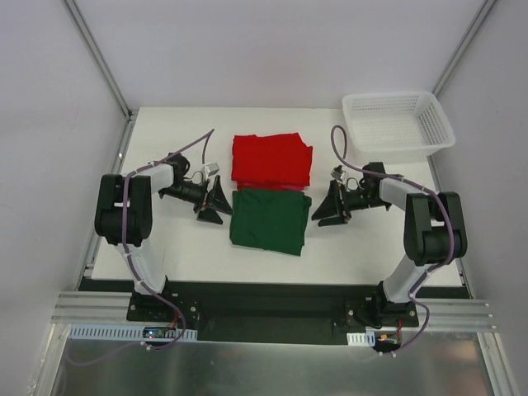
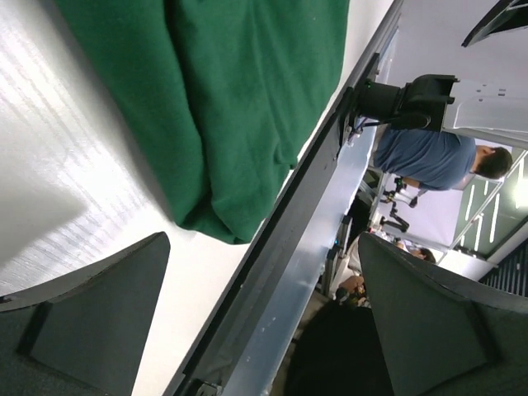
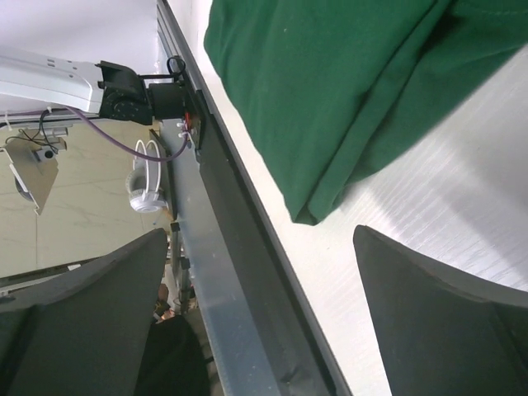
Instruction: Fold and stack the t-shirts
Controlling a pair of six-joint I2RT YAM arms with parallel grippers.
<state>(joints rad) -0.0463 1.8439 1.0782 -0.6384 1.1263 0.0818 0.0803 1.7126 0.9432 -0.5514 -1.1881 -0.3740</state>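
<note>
Folded green t-shirt (image 1: 268, 220) seen on desk (image 1: 181, 247), touching red t-shirt (image 1: 271, 159). Cloth judged soft, light, floppy; best pinched at near corners. Left end effector (image 1: 218, 204), right end effector (image 1: 328, 205) found released, empty.

Honestly, nothing to read here from where I'm standing. No legible text, brand, number or sign on the green t-shirt (image 1: 268, 221), the red t-shirt (image 1: 271, 158) or the white basket (image 1: 398, 124). The arm housings have a few tiny marks, but they're way too small to make out.
</note>
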